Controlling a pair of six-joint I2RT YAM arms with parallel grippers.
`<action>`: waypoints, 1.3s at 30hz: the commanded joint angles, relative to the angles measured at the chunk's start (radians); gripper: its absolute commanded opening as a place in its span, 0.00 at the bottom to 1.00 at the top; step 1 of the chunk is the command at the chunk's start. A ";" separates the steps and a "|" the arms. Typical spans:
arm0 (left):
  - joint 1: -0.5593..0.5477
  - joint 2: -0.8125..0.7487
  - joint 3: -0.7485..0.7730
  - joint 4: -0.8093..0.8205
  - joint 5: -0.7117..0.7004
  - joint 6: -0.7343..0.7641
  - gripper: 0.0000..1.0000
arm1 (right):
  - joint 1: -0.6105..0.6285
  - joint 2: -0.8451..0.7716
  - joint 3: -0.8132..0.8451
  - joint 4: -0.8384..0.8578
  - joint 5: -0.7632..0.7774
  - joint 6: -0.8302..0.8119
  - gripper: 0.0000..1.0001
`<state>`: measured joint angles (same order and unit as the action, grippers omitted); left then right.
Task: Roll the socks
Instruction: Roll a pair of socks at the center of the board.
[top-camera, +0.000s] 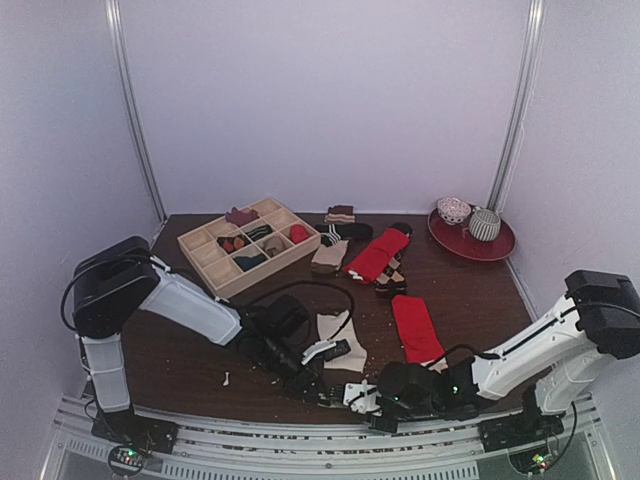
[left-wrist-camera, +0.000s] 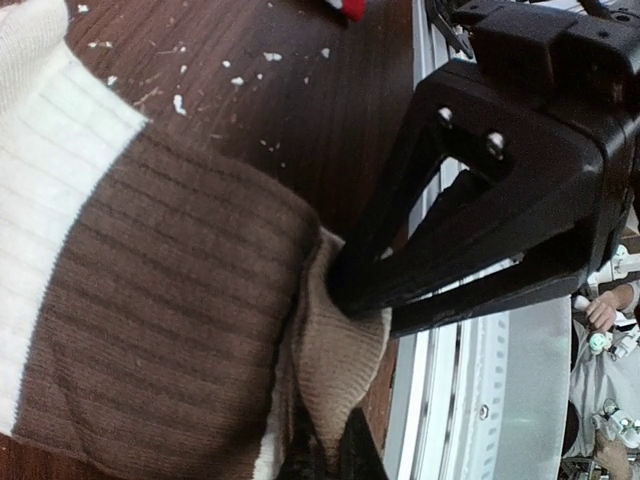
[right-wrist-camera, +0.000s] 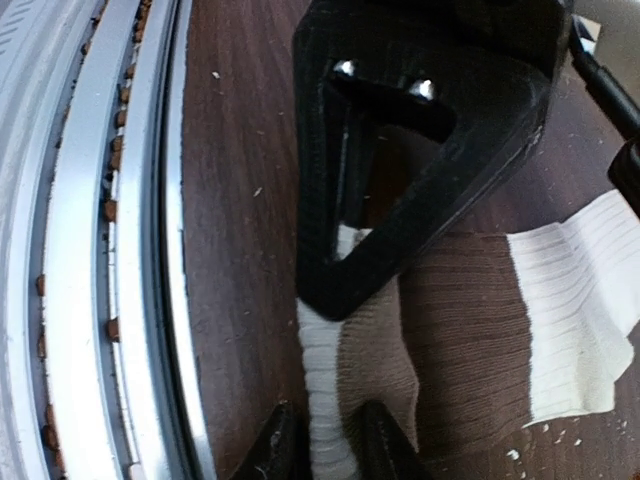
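Top external view: the cream sock (top-camera: 338, 330) lies just beyond the metal rail (top-camera: 300, 440), near the rail's middle. Its brown band and tan end point toward the rail. The left gripper (top-camera: 318, 382) and right gripper (top-camera: 350, 395) meet at that end, close above the rail. No roll is seen; most of the sock lies flat. The red sock (top-camera: 378, 255), apparently with a striped end, lies flat far beyond the rail, untouched. Another red sock (top-camera: 415, 330) lies between it and the rail, to the right.

Left wrist view: the left gripper (left-wrist-camera: 335, 462) is seen pressed together on the sock's edge at the tan end, close beside the rail (left-wrist-camera: 450, 400). The right gripper (left-wrist-camera: 365, 308) is set on a bunched tan fold. The brown band is slightly humped, not turned over.

Right wrist view: the right gripper (right-wrist-camera: 330, 445) has its jaws narrowly apart, with the pale folded edge between them. Whether they press it cannot be told. The left gripper (right-wrist-camera: 330, 290) is noted clamped on the same edge, beside the rail (right-wrist-camera: 110, 250).

Judgement: the task is at an early stage. The first fold of the cream sock is only being started. Its rolling, and all of the red sock's, are left to do.
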<state>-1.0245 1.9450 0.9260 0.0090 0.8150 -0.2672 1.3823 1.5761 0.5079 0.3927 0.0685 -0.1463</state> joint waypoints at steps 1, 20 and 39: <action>-0.002 0.036 -0.019 -0.098 -0.025 0.038 0.00 | -0.012 0.050 0.015 0.012 0.096 0.059 0.16; -0.018 -0.404 -0.349 0.569 -0.366 0.240 0.59 | -0.223 0.097 -0.004 -0.068 -0.611 0.601 0.02; -0.075 -0.149 -0.282 0.449 -0.210 0.344 0.54 | -0.373 0.257 0.030 -0.112 -0.792 0.628 0.02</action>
<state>-1.0950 1.7710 0.6357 0.4942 0.5938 0.0372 1.0153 1.7657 0.5728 0.4923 -0.7712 0.4969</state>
